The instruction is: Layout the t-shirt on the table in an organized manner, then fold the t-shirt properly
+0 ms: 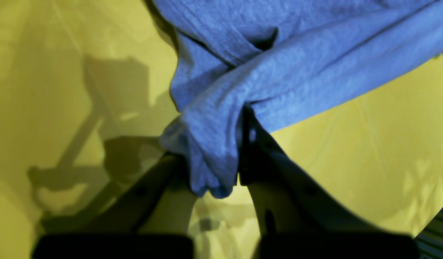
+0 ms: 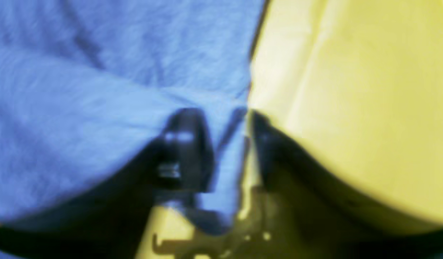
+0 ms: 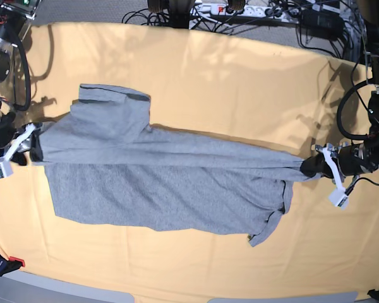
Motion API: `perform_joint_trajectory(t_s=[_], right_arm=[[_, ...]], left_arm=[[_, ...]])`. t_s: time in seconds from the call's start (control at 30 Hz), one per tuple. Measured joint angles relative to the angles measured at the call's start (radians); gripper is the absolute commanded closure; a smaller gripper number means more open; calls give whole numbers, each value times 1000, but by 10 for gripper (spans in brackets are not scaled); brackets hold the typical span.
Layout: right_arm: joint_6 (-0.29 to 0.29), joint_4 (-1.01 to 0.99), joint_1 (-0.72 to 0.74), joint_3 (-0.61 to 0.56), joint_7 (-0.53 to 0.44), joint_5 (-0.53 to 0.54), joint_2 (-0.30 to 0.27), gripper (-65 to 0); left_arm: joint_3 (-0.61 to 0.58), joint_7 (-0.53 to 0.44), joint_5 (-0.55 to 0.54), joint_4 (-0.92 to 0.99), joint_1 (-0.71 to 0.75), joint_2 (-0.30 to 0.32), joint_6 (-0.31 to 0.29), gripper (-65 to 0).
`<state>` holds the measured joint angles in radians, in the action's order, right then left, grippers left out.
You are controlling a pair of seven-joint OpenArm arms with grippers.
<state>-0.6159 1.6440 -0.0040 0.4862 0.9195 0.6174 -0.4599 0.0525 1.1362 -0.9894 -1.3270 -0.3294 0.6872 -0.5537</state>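
Observation:
The grey t-shirt (image 3: pixel 164 183) lies stretched sideways across the yellow-orange table (image 3: pixel 208 82), one sleeve folded over at the upper left. In the base view my left gripper (image 3: pixel 309 166) is at the shirt's right end, shut on a bunched corner. In the left wrist view that bunch of t-shirt (image 1: pixel 279 72) sits pinched in the left gripper (image 1: pixel 210 154) above the table (image 1: pixel 369 144). My right gripper (image 3: pixel 33 142) is at the shirt's left edge. The blurred right wrist view shows the right gripper (image 2: pixel 223 136) open, a strip of t-shirt (image 2: pixel 81 90) lying loose between its fingers, with the table (image 2: pixel 351 90) beside it.
Cables and a power strip (image 3: pixel 240 9) run behind the table's far edge. A red-tipped clamp (image 3: pixel 12 262) sits at the front left corner. The arm's shadow (image 1: pixel 109 144) falls on the table in the left wrist view.

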Motion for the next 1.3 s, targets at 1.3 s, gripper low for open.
perform_joint_trajectory(t_s=[1.3], right_arm=[[-77,17,-247,137,376,533,222,-467]], left_arm=[[0,5,-21,0,2,0,-3,0]])
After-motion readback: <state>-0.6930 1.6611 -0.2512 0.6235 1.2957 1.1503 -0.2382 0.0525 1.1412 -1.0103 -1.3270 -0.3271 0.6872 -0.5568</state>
